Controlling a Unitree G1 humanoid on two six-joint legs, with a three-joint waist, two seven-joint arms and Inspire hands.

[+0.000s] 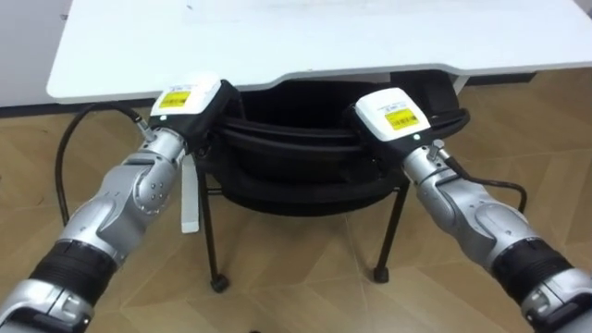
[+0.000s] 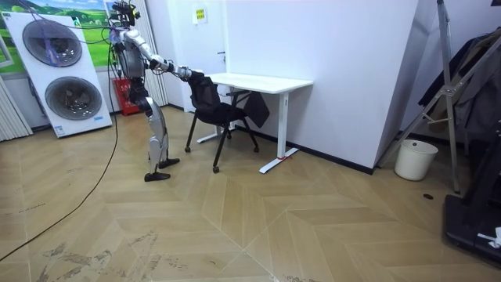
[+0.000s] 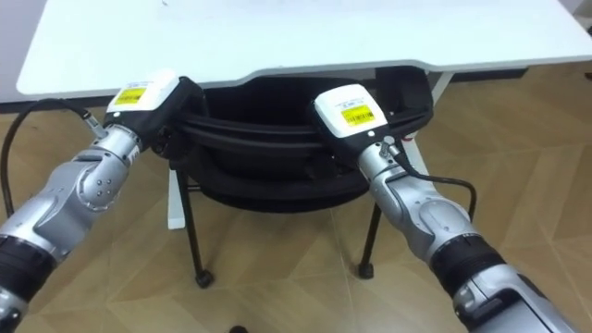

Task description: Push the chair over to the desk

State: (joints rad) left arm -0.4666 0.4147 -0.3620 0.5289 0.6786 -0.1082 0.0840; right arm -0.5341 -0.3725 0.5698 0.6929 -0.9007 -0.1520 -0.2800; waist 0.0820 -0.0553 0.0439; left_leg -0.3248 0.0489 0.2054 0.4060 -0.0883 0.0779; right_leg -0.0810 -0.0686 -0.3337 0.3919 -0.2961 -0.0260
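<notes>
**Fingers hidden at the chair back**

Both the left hand [image 1: 190,100] and the right hand [image 1: 393,113] rest at the top edge of the black chair [image 1: 296,171], centre of frame. Whether the fingers are spread or curled I cannot tell. Its seat reaches partly under the white worktop [image 1: 277,42] above. It is probably light, stiff and thin-legged, so push evenly at both upper corners.

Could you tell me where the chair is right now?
In the eye views the black chair stands straight ahead of the robot, partly under the white desk, with the left hand and right hand at its backrest.
</notes>
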